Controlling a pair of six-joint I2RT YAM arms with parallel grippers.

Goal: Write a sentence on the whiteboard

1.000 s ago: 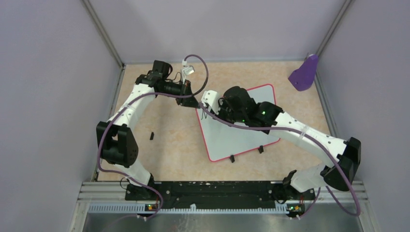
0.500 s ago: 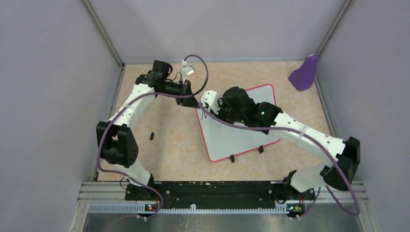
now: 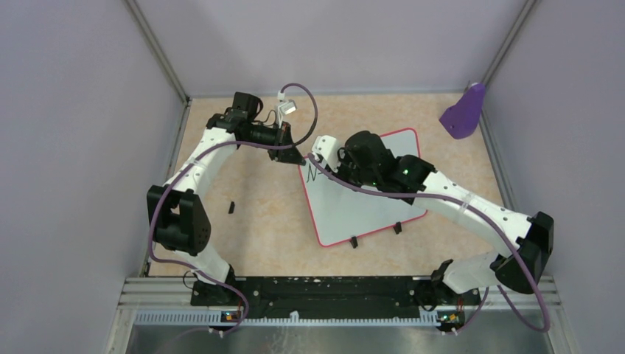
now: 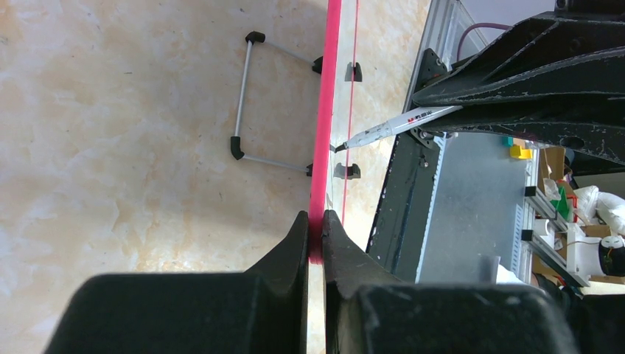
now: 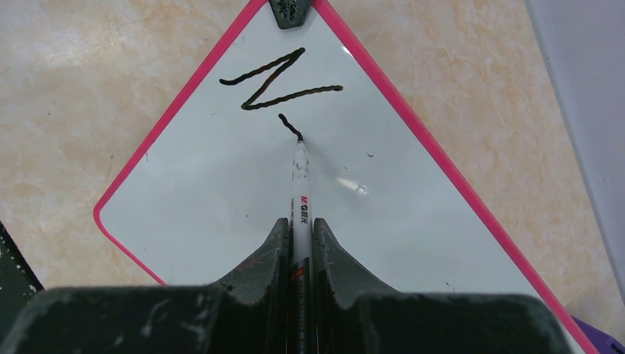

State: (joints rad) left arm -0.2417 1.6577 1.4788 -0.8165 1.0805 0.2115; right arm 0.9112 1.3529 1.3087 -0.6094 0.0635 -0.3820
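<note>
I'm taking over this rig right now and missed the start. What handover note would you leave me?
Left gripper: shut on the whiteboard rim, at a corner.
Right gripper: shut on the marker, tip on the board.
Whiteboard: on the table, between the arms.
Done: of the sentence, only an N and the start of a second letter.
Left: the rest of it.

Purple obj. [image 3: 463,112] at far-right corner of table [image 3: 258,221], near wall. Small black part [image 3: 231,208] on table, L side, well apart.
</note>
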